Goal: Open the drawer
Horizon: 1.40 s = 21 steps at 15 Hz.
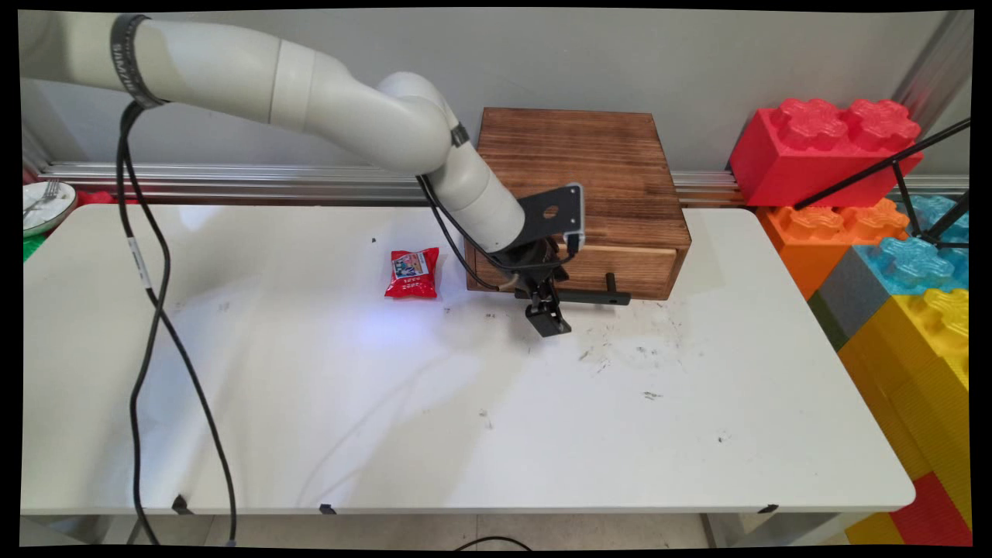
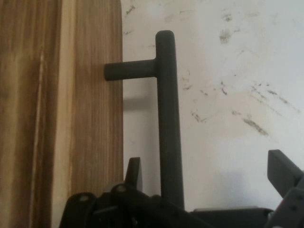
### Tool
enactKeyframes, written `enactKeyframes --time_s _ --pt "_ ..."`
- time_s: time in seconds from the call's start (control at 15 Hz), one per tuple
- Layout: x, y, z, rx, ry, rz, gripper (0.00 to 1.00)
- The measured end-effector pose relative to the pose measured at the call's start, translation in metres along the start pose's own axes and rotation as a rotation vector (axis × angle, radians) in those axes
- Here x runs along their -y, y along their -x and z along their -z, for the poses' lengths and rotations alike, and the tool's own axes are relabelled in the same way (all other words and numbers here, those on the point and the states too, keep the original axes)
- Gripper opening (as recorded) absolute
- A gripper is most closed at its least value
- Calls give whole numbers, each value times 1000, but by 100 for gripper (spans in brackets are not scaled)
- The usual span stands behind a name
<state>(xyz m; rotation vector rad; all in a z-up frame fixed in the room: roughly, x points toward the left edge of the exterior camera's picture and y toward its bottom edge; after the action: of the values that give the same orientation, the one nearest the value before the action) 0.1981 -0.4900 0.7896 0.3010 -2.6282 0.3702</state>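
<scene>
Hand view is showing us the jaws (image 2: 209, 185) standing wide, straddling the dark bar handle (image 2: 168, 118) without yet gripping it. The handle's long axis is running parallel to the drawer front (image 2: 90, 109) of the wooden box (image 1: 589, 167), whose drawer is looking shut; a red snack packet (image 1: 412, 273) is lying on the worktop (image 1: 465, 418) left of the box.
</scene>
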Motion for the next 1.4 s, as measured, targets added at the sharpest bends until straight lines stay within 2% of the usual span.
enactKeyframes --time_s 0.6,1.4 --pt "-10 -4 -22 14 29 11 100" --pt "-67 -9 -10 16 101 -15 100"
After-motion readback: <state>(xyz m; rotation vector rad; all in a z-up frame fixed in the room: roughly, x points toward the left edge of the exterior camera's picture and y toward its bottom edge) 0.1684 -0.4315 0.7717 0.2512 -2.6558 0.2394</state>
